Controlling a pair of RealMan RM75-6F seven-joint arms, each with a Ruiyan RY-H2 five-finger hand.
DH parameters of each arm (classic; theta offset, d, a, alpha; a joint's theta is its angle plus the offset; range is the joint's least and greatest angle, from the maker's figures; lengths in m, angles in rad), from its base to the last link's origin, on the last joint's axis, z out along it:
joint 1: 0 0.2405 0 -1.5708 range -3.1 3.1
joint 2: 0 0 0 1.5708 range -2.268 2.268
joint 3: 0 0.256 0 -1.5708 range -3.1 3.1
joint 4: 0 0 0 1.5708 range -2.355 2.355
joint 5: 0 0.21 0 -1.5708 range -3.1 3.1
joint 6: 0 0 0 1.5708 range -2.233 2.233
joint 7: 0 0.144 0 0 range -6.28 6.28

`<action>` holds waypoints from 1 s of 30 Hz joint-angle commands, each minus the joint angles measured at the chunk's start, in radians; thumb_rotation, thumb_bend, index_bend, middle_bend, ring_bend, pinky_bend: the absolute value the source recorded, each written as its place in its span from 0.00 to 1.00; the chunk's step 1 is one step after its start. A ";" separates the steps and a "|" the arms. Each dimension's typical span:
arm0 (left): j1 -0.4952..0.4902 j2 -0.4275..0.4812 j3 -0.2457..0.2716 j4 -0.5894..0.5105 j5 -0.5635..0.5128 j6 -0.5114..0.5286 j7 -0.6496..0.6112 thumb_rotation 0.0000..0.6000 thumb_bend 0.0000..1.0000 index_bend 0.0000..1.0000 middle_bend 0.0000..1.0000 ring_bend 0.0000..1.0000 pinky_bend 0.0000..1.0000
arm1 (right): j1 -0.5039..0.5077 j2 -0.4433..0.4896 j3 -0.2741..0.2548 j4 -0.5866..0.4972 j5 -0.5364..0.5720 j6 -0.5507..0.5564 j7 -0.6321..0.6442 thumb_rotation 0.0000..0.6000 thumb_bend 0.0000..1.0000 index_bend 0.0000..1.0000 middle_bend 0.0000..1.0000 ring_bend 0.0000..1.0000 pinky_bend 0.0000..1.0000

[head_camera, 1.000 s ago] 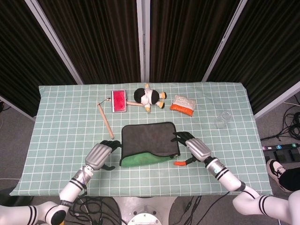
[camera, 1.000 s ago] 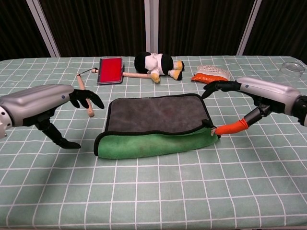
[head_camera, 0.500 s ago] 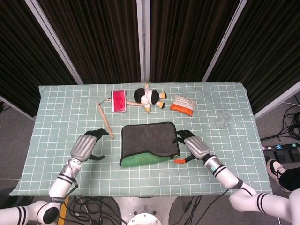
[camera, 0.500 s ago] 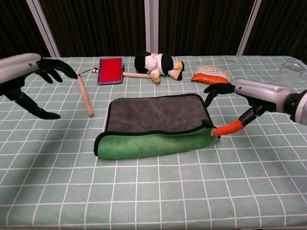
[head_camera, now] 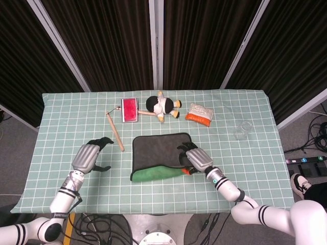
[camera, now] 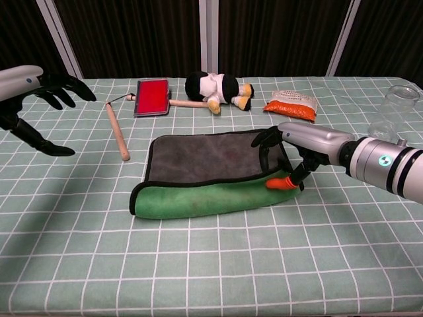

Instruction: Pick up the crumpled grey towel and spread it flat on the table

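**Inspector:** Where does the grey towel (head_camera: 161, 151) lie?

**Assistant:** Mid-tabletop, towards the near side. It is a soft, napped cloth with dark edging, roughly rectangular, grey face up. Its near edge is folded over, showing a green underside in a rolled strip.

**Inspector:** The right hand (camera: 297, 140)?

**Assistant:** Palm down over the towel's right edge, dark fingers (camera: 267, 139) curved onto the grey surface, orange-tipped thumb at the green fold. Whether it actually pinches the cloth cannot be made out; the contact is hidden beneath the hand.

**Inspector:** The left hand (head_camera: 88, 156)?

**Assistant:** Well apart from the towel, raised at the left, fingers spread, holding nothing. The chest view cuts it off at the frame edge.

**Inspector:** Surroundings?

**Assistant:** A green checked cloth (head_camera: 61, 127) covers the tabletop. Beyond the towel: a wooden stick (head_camera: 115, 132), a red flat case (head_camera: 130, 109), a plush doll (head_camera: 162, 105), an orange-and-white packet (head_camera: 199, 114) and a clear glass jar (head_camera: 243, 129).
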 commanded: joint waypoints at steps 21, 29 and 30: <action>-0.018 -0.009 -0.018 0.010 -0.013 -0.024 0.019 0.98 0.00 0.29 0.30 0.26 0.25 | -0.085 0.111 -0.213 0.023 -0.322 0.182 0.288 1.00 0.33 0.63 0.20 0.00 0.00; -0.024 -0.013 -0.020 0.011 -0.023 -0.029 0.036 0.99 0.00 0.29 0.30 0.26 0.25 | -0.115 0.117 -0.250 0.051 -0.348 0.206 0.203 0.81 0.08 0.28 0.10 0.00 0.00; -0.024 -0.013 -0.022 0.011 -0.025 -0.029 0.037 0.99 0.00 0.29 0.30 0.26 0.25 | -0.119 0.119 -0.248 0.046 -0.346 0.211 0.194 0.77 0.04 0.25 0.08 0.00 0.00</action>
